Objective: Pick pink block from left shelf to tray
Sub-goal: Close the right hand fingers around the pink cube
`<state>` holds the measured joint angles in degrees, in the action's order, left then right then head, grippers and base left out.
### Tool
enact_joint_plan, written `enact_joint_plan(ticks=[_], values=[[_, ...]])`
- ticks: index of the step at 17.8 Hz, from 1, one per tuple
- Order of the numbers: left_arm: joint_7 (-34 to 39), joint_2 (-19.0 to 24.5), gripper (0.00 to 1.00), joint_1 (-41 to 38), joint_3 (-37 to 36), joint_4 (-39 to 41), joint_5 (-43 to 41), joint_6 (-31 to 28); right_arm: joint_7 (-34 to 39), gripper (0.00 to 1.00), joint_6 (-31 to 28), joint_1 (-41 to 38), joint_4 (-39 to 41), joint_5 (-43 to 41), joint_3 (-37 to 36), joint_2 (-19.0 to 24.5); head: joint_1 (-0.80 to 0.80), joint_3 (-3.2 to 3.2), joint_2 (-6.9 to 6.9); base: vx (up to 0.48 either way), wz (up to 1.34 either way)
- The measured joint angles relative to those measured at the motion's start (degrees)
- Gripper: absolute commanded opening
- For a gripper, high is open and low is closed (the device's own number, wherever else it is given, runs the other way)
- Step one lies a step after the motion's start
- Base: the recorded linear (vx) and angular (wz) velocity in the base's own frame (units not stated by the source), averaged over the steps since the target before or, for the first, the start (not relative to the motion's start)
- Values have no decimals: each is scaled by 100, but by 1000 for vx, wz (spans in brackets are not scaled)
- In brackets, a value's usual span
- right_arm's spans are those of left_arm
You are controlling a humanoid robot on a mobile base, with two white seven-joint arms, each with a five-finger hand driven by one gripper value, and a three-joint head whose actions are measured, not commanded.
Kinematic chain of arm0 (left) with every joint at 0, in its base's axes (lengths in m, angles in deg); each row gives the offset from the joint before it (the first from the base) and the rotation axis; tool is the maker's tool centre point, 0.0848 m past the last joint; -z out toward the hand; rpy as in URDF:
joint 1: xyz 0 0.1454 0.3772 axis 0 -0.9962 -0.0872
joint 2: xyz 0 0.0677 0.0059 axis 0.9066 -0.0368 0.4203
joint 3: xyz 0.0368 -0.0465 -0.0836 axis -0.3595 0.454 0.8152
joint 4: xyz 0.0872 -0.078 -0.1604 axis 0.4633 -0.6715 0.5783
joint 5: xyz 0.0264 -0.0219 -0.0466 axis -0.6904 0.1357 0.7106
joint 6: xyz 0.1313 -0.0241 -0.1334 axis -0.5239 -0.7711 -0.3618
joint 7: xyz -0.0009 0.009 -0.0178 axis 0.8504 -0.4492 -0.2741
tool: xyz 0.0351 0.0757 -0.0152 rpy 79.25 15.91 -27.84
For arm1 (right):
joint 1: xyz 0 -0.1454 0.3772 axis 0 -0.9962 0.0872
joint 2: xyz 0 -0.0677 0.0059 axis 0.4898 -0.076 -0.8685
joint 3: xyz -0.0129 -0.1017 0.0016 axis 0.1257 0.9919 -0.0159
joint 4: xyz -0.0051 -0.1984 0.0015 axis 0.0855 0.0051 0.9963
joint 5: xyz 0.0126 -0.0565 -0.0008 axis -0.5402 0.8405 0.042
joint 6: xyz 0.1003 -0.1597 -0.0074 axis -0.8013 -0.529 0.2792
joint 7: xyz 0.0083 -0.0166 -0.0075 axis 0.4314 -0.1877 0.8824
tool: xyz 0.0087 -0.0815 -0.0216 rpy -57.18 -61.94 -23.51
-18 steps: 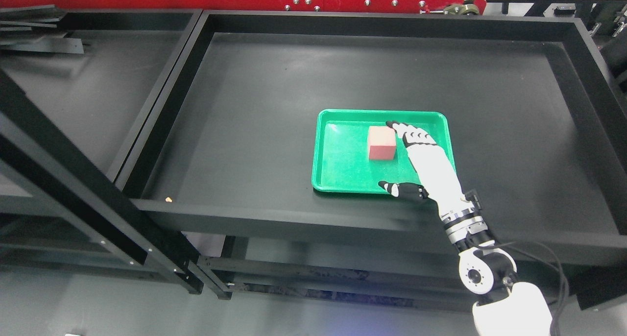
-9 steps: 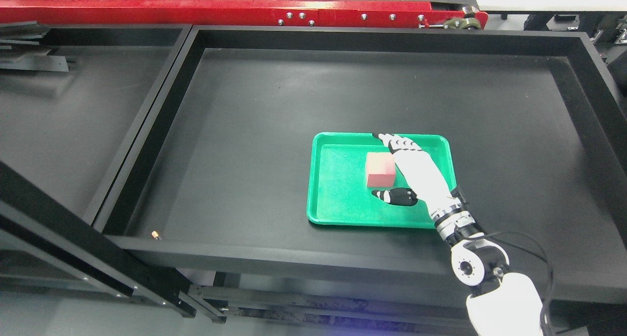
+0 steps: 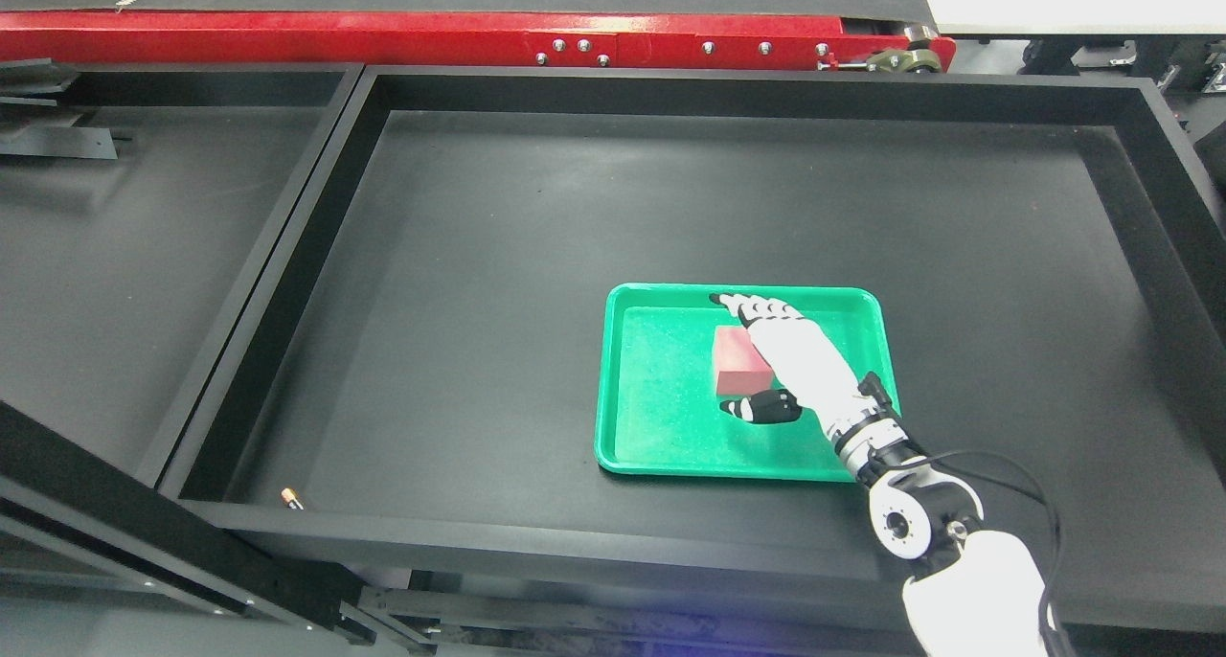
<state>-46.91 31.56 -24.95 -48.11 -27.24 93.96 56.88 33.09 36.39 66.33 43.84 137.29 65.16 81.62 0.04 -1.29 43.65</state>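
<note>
The right hand (image 3: 766, 360) has pushed further in over the green tray (image 3: 661, 446), its palm now covering part of the pink block (image 3: 733, 362), thumb by the block's near side.

A small orange object (image 3: 291, 497), perhaps a screw, lies near the red beam (image 3: 431, 37)'s opposite rim.

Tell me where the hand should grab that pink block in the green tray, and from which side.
Grip the pink block across its far and near vertical faces, coming from the right and above. It sits flat in the green tray with free floor around it, and those faces look flat and parallel. The right hand is already over it, fingers past the far edge, thumb at the near side.
</note>
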Motion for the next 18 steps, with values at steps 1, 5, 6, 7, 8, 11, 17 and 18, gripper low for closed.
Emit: enact_joint_plan(ticks=[1,5,6,7,8,11,17,18], values=[[0,0,100,0,0,0,0,0,6,99,0,4,-27,26,13,2,0,0,0,45,0],[0,0,100,0,0,0,0,0,103,99,0,9,-118,130,62,3,0,0,0,20,-1],[0,0,100,0,0,0,0,0,138,98,0,10,-135,151,71,4,0,0,0,10,0],[0,0,100,0,0,0,0,0,157,98,0,13,-166,178,85,4,0,0,0,0,0],[0,0,100,0,0,0,0,0,159,98,-12,15,-197,198,95,4,0,0,0,0,0],[0,0,100,0,0,0,0,0,164,96,-74,46,-267,225,112,5,0,0,0,0,0],[0,0,100,0,0,0,0,0,145,80,-112,127,-405,252,135,7,0,0,0,0,0],[0,0,100,0,0,0,0,0,120,77,-113,139,-425,254,137,7,0,0,0,0,0]])
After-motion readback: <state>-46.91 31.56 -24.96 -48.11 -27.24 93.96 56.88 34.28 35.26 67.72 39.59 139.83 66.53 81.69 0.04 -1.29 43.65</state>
